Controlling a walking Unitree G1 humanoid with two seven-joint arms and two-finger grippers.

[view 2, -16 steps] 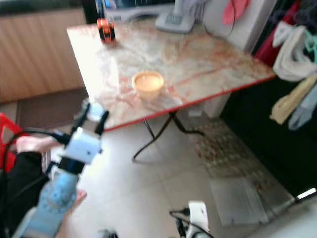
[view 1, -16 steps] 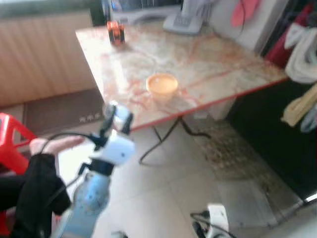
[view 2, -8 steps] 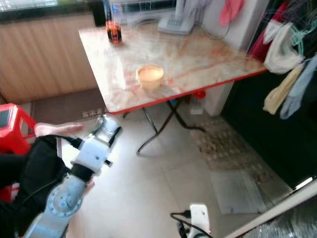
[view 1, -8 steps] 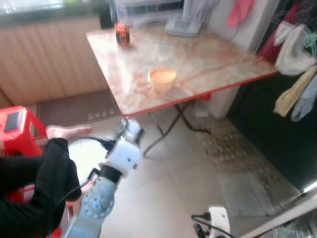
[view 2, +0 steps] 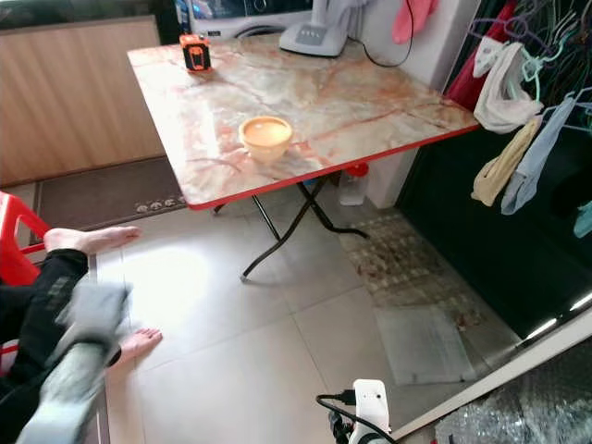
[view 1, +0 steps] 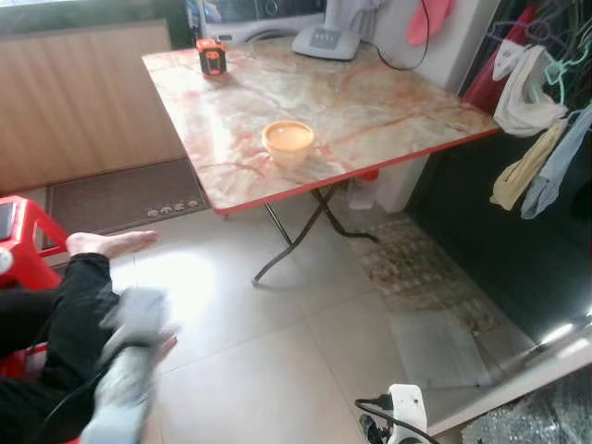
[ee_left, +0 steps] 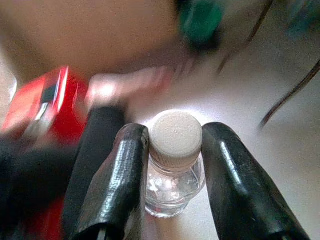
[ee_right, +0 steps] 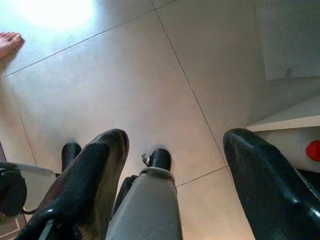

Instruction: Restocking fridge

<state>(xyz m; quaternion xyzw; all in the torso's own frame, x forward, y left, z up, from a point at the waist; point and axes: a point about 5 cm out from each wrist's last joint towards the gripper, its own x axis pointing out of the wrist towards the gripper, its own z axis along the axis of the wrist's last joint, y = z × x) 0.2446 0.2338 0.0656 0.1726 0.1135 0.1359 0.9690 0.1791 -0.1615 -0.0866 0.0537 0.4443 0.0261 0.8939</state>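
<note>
Lowered and blurred since the earlier frame, the left arm is now seen at 7 o'clock beside a seated person's dark trouser leg

A clear plastic bottle with a white cap (ee_left: 175, 134) is clamped at its neck by the left gripper (ee_left: 172, 175), black fingers (ee_left: 122, 175) pressed on both sides. The right gripper (ee_right: 175, 165) is spread wide over the pale tiled floor (ee_right: 125, 90). An orange bowl (view 1: 289, 140) is set on the marble-patterned red-edged table (view 1: 388, 102) at 12 o'clock
</note>
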